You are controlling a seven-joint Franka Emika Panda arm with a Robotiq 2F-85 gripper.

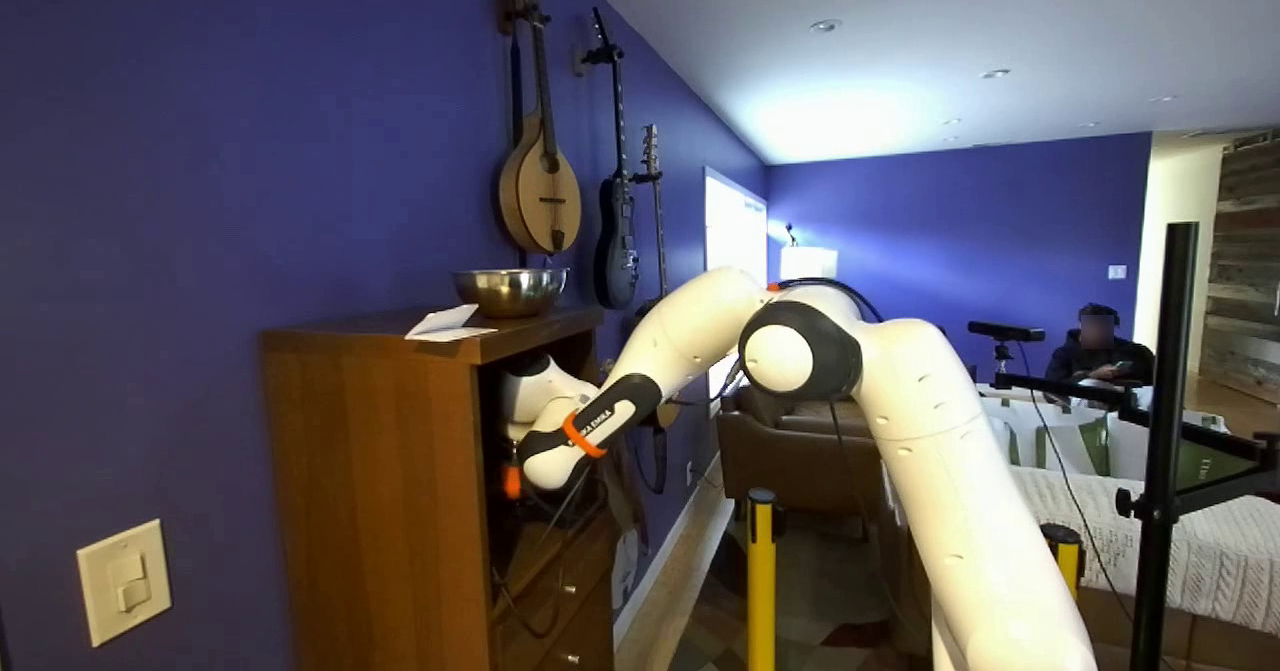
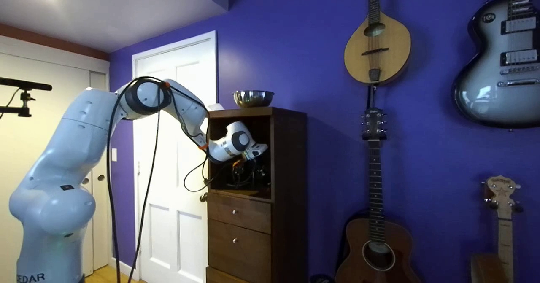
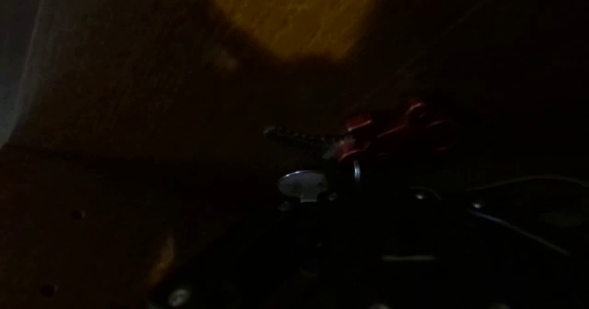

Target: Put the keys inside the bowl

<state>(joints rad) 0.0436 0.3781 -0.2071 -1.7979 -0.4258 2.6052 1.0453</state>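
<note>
A smooth white robot arm reaches into the shadowed compartment of a brown wooden cabinet, seen in both exterior views. On the cabinet's top stands a round bowl of polished metal with flared sides, a creased sheet of white paper just beside it. Small round knobs dot the drawers below. The keys appear only in the dim wrist view, against dark brown wood: a toothed blade, a round silvery disc and a glossy red tag, right at the end of the dark gripper. Whether its jaws stand apart or grip the keys cannot be told in the gloom. A yellow-orange patch of light there brings out the rough grain. A panelled white door shows in an exterior view. A seated person and a cable-knit white blanket show in an exterior view. In both exterior views a teardrop-shaped mandolin with a pale wooden face hangs on the purple-blue wall.
</note>
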